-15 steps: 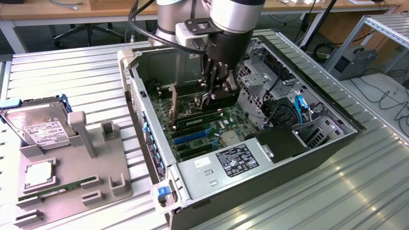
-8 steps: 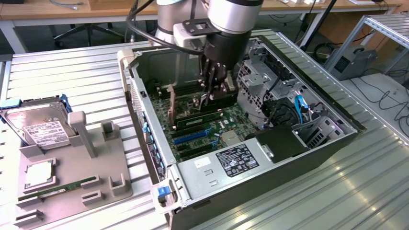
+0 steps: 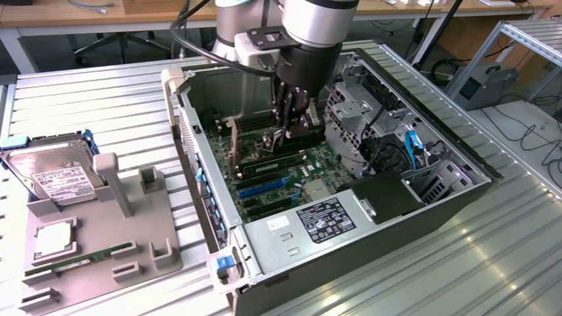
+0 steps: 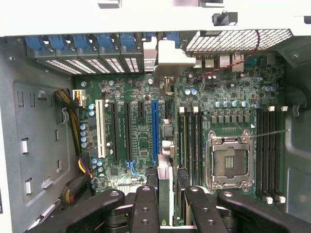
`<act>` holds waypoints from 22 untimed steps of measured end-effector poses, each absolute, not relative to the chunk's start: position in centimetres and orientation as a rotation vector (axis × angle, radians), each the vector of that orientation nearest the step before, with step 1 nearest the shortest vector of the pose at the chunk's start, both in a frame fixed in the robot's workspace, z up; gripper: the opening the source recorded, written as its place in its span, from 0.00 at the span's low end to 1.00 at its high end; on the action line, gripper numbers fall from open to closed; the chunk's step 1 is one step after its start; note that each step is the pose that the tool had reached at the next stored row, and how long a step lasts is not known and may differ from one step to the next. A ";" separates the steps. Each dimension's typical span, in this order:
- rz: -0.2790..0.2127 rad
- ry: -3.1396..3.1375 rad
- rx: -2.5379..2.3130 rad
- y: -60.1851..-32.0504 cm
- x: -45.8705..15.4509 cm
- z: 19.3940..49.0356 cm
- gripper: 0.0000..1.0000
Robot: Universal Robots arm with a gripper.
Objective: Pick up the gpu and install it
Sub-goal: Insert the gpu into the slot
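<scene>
Exterior view puts the gripper (image 3: 293,129) inside the open computer case (image 3: 204,197), its fingers clamped on the one gpu (image 4: 165,187), which it holds edge-on over the motherboard near the single blue slot (image 4: 154,131). Pickup looks done, seating apparently not. One hard drive (image 3: 52,172) and one memory stick (image 3: 79,258) sit outside.

Gpu (image 4: 165,189): thin black card, edge-on, upright, silver bracket at far end, prob. just beside blue slot (image 4: 155,131).
</scene>
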State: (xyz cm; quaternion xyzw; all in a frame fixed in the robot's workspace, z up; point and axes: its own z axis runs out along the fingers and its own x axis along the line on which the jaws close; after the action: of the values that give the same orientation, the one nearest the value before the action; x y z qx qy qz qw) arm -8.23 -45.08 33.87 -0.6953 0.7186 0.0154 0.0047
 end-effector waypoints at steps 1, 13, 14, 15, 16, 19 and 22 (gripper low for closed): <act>0.048 2.251 -2.178 -45.1 -8.3 33.9 0.26; 0.048 2.251 -2.178 -45.1 -8.7 33.7 0.26; 0.048 2.251 -2.178 -45.1 -8.7 33.7 0.26; 0.048 2.251 -2.178 -45.1 -8.7 33.7 0.26; 0.048 2.251 -2.178 -45.1 -8.8 33.7 0.26; 0.048 2.251 -2.178 -45.1 -8.8 33.7 0.26; 0.048 2.251 -2.178 -45.1 -8.9 33.7 0.26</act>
State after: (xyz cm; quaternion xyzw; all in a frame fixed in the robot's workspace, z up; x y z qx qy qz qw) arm -8.94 -45.08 33.66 -0.6952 0.7186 0.0154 0.0047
